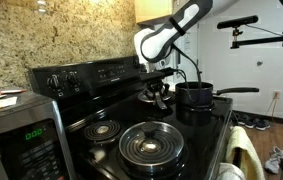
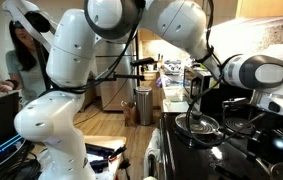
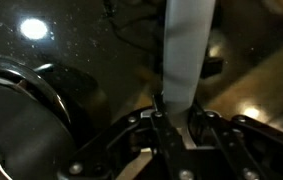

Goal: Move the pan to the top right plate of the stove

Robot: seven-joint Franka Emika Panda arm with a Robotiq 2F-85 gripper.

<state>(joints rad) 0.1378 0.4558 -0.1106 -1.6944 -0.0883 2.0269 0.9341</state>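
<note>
gripper: the robotiq gripper (image 1: 159,88) on the white panda arm reaches down over the back row of the black electric stove (image 1: 199,132), close to the raised knob panel.
jaws: in the wrist view the gripper (image 3: 174,122) has its 2 fingers pressed in from both sides on a pale flat metal strip, the long thin handle (image 3: 186,50), pinching it near the pan.
pan: the shallow silvery metal frying pan (image 2: 199,125) sits low over the stove top, directly under the gripper in an exterior view (image 1: 159,100). i cannot tell whether it rests on the burner or hangs just above it, and the burner beneath is hidden.
neighbours: a deep black saucepan (image 1: 193,95) stands just beside the pan, its handle pointing away from the knob panel. in the wrist view it shows as a dark curved wall (image 3: 21,115).
front of view: a round clear glass lid (image 1: 149,146) covers 1 burner, and a bare black coil burner (image 1: 103,130) lies next to it.
surroundings: a silver microwave (image 1: 16,135) with a green display stands beside the stove. a person with long dark hair (image 2: 19,55) stands behind the arm.
</note>
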